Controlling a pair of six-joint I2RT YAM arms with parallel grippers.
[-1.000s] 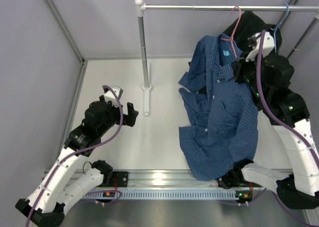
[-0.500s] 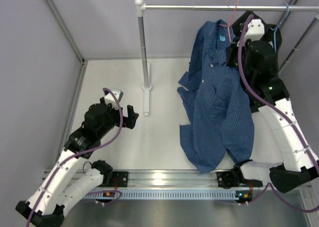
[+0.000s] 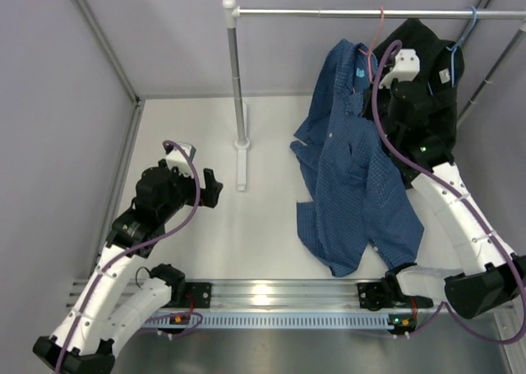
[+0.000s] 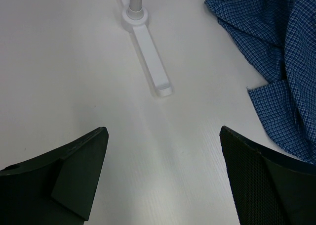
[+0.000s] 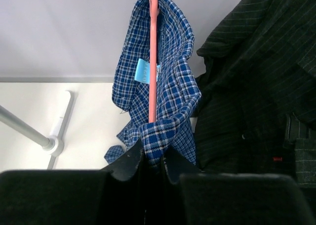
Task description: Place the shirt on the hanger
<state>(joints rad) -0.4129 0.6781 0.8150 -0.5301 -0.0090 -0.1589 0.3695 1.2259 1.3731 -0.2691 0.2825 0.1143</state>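
shirt draped on pink hanger, hook at rail, seating unclear. right gripper pinches collar plus wire; left gripper spread, empty. Remaining: let go.

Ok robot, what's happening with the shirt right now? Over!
Left gripper open, idle over table. Right gripper shut on shirt, up by the rail. Collar round hanger, tail on table. Black shirt close beside.
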